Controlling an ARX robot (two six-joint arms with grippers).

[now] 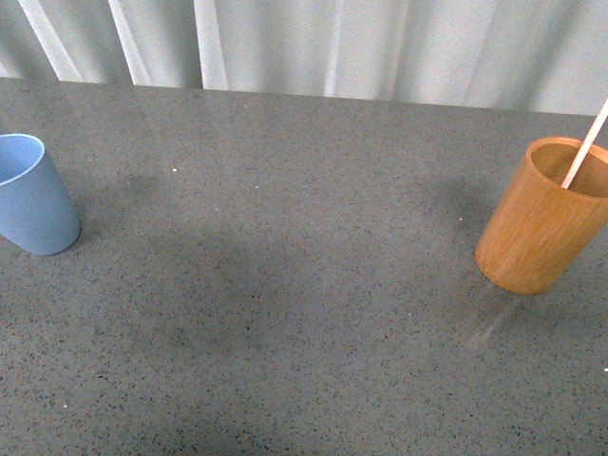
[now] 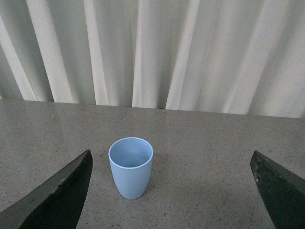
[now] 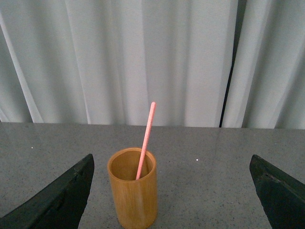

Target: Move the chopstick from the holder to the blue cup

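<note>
At the right edge of the grey table (image 1: 285, 304): holder (image 1: 541, 228) upright, chopstick (image 1: 586, 142) leaning inside it, top end cut off by the frame. At the left edge, well apart: blue cup (image 1: 33, 195), upright. Jaws of left gripper (image 2: 170, 157) spread wide, holding nothing, facing the cup. Jaws of right gripper (image 3: 171, 160) likewise spread, holding nothing, facing the holder. White curtain (image 1: 332, 43) along the far side.

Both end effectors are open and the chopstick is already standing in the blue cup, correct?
No. The chopstick stands in the wooden holder, per the right wrist view; the blue cup is empty. The left end effector and right end effector are open.
</note>
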